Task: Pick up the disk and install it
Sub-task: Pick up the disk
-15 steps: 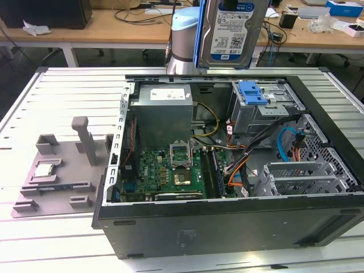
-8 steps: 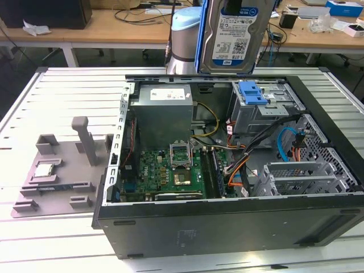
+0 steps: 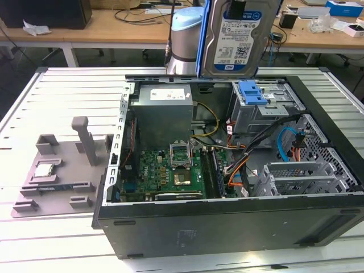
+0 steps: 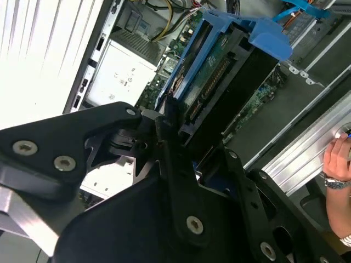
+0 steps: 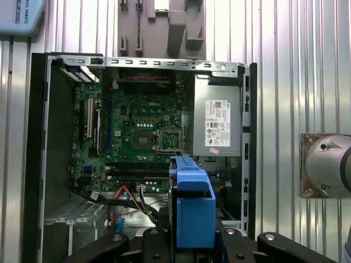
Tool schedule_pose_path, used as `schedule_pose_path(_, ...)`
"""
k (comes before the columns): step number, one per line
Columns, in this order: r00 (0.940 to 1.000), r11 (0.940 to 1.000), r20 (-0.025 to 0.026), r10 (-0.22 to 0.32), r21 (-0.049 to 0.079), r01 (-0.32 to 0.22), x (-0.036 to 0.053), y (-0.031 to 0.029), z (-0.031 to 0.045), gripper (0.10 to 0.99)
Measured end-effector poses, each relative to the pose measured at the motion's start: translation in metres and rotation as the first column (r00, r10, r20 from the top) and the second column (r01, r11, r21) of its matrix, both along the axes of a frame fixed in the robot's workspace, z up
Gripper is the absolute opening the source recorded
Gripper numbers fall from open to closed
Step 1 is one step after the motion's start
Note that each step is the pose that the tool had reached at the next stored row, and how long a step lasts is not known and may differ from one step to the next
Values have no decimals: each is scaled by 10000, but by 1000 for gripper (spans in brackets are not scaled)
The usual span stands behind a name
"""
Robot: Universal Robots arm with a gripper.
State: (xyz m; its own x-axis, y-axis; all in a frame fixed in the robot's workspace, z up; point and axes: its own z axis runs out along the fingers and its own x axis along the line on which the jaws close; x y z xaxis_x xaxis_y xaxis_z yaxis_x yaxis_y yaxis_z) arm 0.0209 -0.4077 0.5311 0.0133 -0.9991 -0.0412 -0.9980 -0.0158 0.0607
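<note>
Gripper [image 4: 198,147] clamped on disk [image 3: 241,40]. Disk held upright, clear of open computer case [image 3: 227,227], above its far edge in exterior view. Disk label faces camera.

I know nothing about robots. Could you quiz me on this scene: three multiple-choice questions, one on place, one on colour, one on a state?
1. Where is the disk? A on the grey tray; B above the case; C inside the case.
2. Its frame is: A red; B blue; C green.
3. The case is: A open; B shut; C upside down.
Answers: B, the gripper holds it over the case; B, blue edges surround it; A, the motherboard lies exposed.
</note>
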Motion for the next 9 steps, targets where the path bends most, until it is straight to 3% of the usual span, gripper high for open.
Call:
schedule_pose_path(2,10000,10000,0,0,-1,0,0,-59,0,365)
schedule_pose_path(9,10000,10000,0,0,1,0,0,-176,-2,365)
